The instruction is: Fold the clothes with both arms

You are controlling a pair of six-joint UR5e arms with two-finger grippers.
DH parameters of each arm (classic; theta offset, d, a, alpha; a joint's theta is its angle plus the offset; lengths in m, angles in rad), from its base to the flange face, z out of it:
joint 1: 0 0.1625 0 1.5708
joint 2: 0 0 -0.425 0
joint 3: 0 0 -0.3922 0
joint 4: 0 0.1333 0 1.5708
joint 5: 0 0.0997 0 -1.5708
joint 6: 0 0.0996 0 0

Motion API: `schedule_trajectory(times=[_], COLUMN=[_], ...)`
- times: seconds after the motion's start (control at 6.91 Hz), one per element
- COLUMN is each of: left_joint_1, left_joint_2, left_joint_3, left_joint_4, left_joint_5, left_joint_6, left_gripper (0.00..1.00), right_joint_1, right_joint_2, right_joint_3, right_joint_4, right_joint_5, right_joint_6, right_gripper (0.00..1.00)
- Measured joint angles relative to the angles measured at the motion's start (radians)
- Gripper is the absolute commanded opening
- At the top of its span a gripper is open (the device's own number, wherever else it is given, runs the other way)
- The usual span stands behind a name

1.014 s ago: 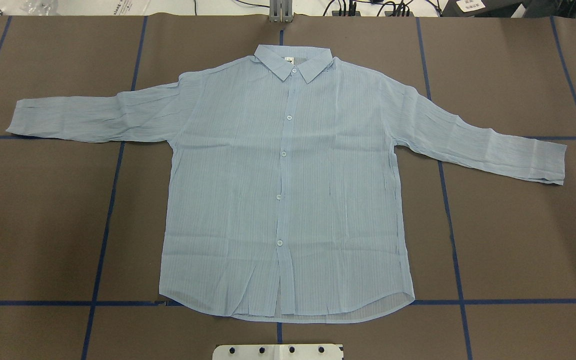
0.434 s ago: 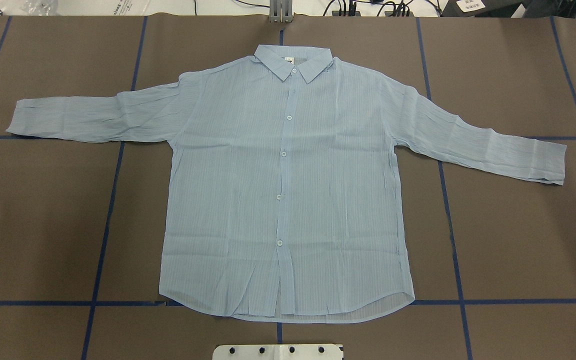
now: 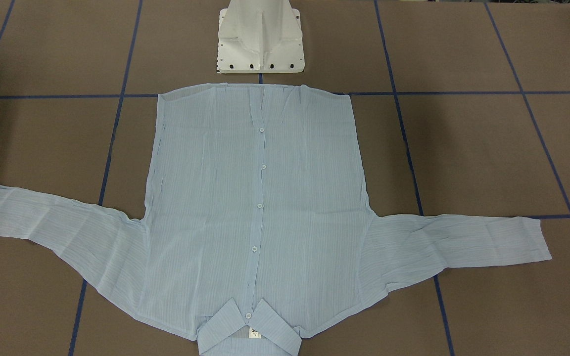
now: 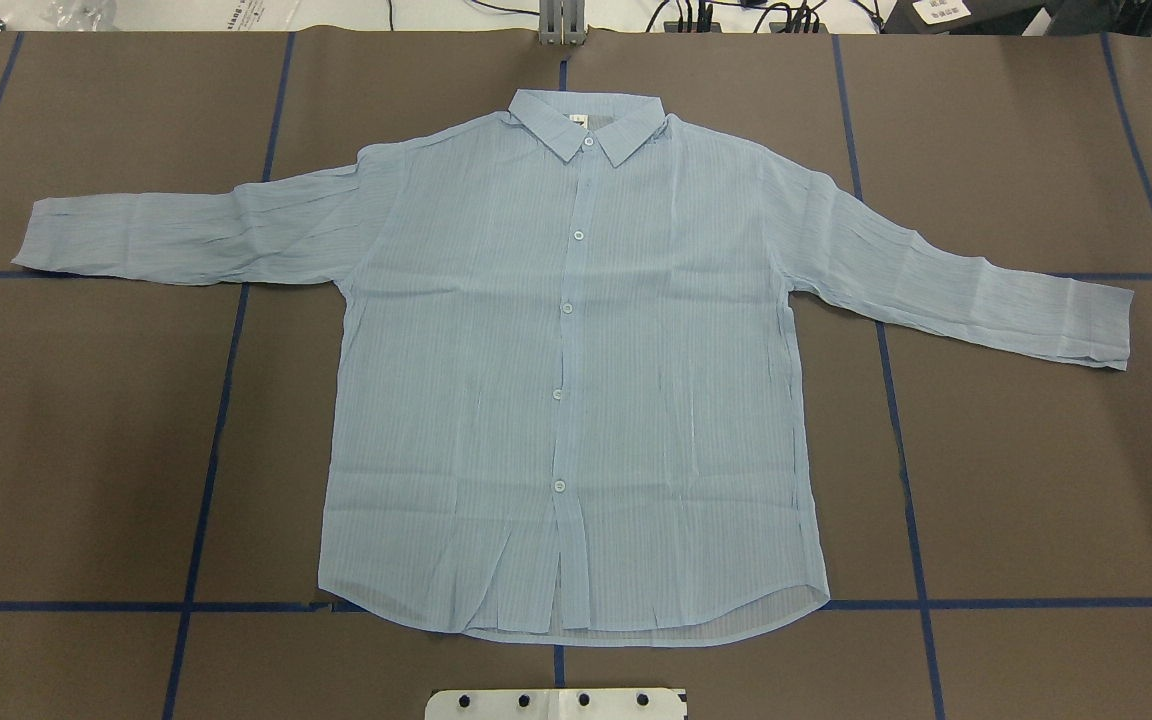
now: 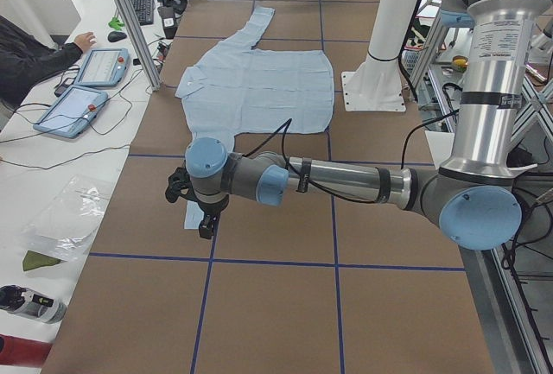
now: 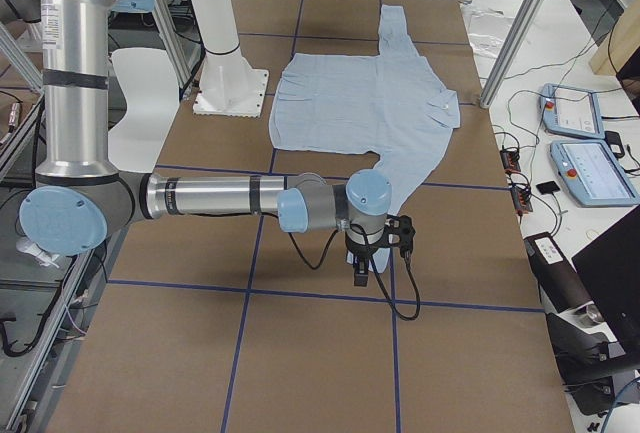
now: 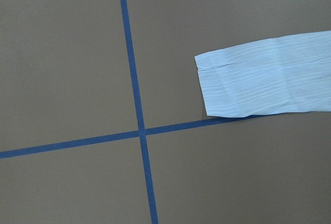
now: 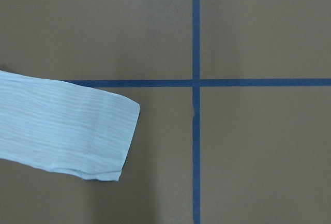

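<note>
The pale blue striped shirt [image 4: 576, 380] lies flat and buttoned on the brown table, collar [image 3: 248, 331] at the far side from the robot, both sleeves spread out. My left arm [image 5: 346, 182] reaches over the table's left end, and its gripper [image 5: 207, 223] hangs above the left cuff [image 7: 258, 79]. My right gripper [image 6: 360, 271] hangs past the right cuff [image 8: 77, 131]. Neither touches the cloth. Both grippers show only in the side views, so I cannot tell if they are open or shut.
The white pedestal base [image 3: 260, 44] stands just behind the shirt's hem. Blue tape lines [image 4: 206, 480] grid the brown table. A person's sleeve [image 5: 34, 54] and tablets [image 5: 73, 108] are beside the far table edge, with aluminium posts [image 6: 520, 33] at that edge.
</note>
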Motion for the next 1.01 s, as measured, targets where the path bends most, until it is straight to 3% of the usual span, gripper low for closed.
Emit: schedule_trajectory(times=[0.29, 0.43, 0.72, 1.01], left_joint_1=[0.01, 0.011, 0.014, 0.02], left_joint_2=[0.002, -0.007, -0.03, -0.031], left_joint_3=[0.045, 0.049, 0.052, 0.05], left_joint_4=[-0.132, -0.153, -0.159, -0.162], left_joint_5=[-0.01, -0.013, -0.015, -0.015], left_joint_6=[-0.028, -0.064, -0.11, -0.12], left_gripper=[0.99, 0.99, 0.99, 0.99], right_joint_1=[-0.05, -0.095, -0.188, -0.257], right_joint_2=[0.003, 0.003, 0.003, 0.003], right_joint_3=[-0.148, -0.178, -0.193, -0.198], right_joint_4=[0.289, 0.39, 0.49, 0.513], right_joint_5=[0.007, 0.009, 0.009, -0.007], right_joint_6=[0.085, 0.207, 0.374, 0.418], right_gripper=[1.0, 1.0, 1.0, 0.98])
